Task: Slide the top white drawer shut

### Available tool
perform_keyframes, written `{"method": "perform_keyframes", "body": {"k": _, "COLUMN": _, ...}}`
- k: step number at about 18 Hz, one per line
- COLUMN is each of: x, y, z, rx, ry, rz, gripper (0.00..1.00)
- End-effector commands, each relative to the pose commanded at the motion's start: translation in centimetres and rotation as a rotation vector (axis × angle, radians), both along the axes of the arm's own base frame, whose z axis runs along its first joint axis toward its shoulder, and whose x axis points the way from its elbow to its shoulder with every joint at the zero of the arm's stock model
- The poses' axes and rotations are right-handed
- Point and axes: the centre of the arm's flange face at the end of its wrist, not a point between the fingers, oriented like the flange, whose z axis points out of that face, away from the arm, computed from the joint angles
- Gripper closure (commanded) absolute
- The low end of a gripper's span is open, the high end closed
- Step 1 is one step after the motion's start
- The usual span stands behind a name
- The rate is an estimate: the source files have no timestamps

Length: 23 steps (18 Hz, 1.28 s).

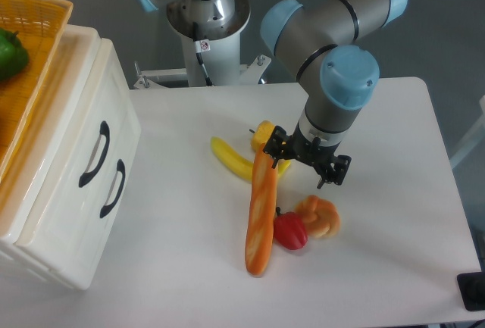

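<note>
The white cabinet point(72, 214) stands at the left edge of the table, its front facing right. The top white drawer point(114, 97) carries the black handle point(95, 154) nearer the cabinet's top, and the lower drawer's handle point(114, 188) sits just beside it. Both drawer fronts look about flush; any remaining gap is too small to tell. My gripper point(307, 161) hangs over the middle of the table, far to the right of the cabinet, pointing down among toy foods. Its fingers look spread, with nothing held between them.
An orange wicker basket point(34, 32) holding a green pepper point(9, 51) rests on the cabinet. Under and beside the gripper lie a long orange loaf point(258, 210), a yellow banana point(231, 157), a yellow pepper point(264, 132), a red pepper point(289, 231) and a croissant point(322, 217).
</note>
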Motion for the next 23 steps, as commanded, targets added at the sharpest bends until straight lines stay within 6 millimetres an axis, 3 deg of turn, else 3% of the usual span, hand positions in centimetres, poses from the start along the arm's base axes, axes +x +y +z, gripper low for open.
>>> {"method": "perform_keyframes", "body": {"k": 11, "x": 0.7, "y": 1.7, "z": 1.3, "rx": 0.041, "ry": 0.063, "rz": -0.037, "gripper": 0.0}}
{"method": "perform_keyframes", "body": {"k": 23, "x": 0.6, "y": 1.7, "z": 1.6, "rx": 0.048, "ry": 0.077, "rz": -0.037, "gripper": 0.0}}
